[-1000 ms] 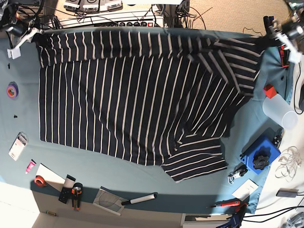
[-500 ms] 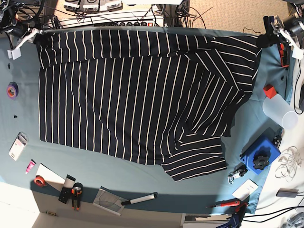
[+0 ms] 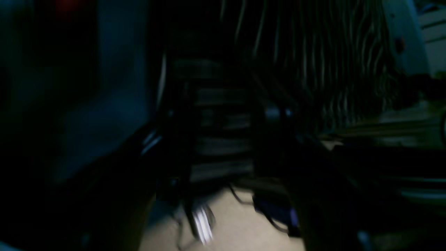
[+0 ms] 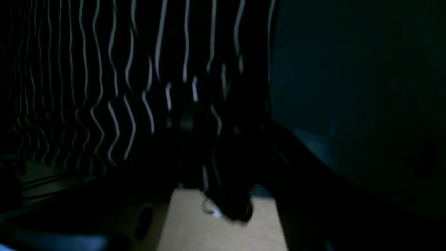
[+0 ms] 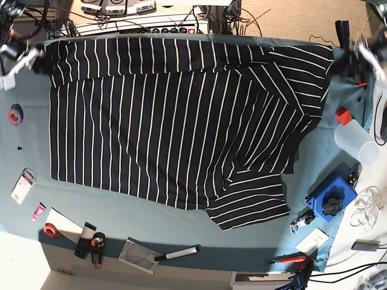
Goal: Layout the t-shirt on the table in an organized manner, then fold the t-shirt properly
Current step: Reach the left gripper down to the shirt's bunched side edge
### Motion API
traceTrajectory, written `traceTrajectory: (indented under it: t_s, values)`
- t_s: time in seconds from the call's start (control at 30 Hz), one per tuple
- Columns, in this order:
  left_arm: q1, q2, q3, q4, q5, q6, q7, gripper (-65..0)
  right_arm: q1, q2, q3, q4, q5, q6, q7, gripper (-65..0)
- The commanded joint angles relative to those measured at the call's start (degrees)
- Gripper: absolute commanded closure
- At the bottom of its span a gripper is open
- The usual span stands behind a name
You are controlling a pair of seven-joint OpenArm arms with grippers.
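T-shirt [image 5: 175, 121] lies spread in base view; wrist views show dark striped fabric, table and floor.

The t-shirt [image 5: 175, 121] lies spread on the counter [image 5: 151, 214], between the right hand [image 5: 21, 57] at one far corner and the left hand [image 5: 361, 45] at the other.

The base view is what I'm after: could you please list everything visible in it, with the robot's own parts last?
t-shirt: one, dark with thin white stripes, spread over the table's middle
table: one, teal-blue cloth
tape roll: one, purple, left edge
tape roll: one, orange, near-left corner
pliers: one, black and orange, near edge
block with knob: one, blue, right side
cup: one, translucent, right edge
left gripper: one, blurred, far-right corner, open
right gripper: one, far-left corner, open
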Motion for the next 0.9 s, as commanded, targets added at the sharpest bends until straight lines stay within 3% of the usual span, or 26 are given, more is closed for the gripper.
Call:
traceTrajectory:
  t_s: [0.0, 0.13, 0.27, 0.4, 0.5, 0.73, 0.87]
  values:
    - [-1.57, -1.22, 0.61, 1.75, -0.35, -0.28, -1.68, -29.0, 1.16, 1.55, 0.61, 0.79, -0.55, 0.06, 0.79, -20.6]
    - [-8.24, -2.29, 9.7, 2.47, 8.81, 1.09, -2.12, -29.0, 5.68, 1.55, 0.59, 0.79, -8.02, 0.06, 3.65, -20.6]
    - [-15.28, -2.4, 20.61, 2.47, 17.94, 2.03, -10.97, -29.0, 9.75, 1.55, 0.59, 0.79, -12.7, 0.06, 6.21, -20.6]
    - [-24.74, -2.36, 29.79, 1.99, 32.04, 8.57, -15.45, -28.4, 12.55, 1.53, 0.33, 0.79, -14.78, 0.06, 6.1, -20.6]
    - [-31.71, -2.36, 36.2, -0.39, 40.33, 10.88, -17.86, -25.9, 13.55, 1.4, 0.33, 0.79, -14.86, 0.06, 6.25, -20.6]
    - [-46.88, -2.21, 49.13, -16.83, 47.23, 18.43, -24.48, -25.8, 13.84, 1.4, 0.33, 0.79, -14.88, 0.06, 6.23, -20.6]
    - [-53.96, -1.22, 52.28, -30.16, 50.12, 19.82, -27.28, -25.8, 13.84, 1.42, 0.33, 0.79, -14.88, 0.06, 6.23, -20.6]
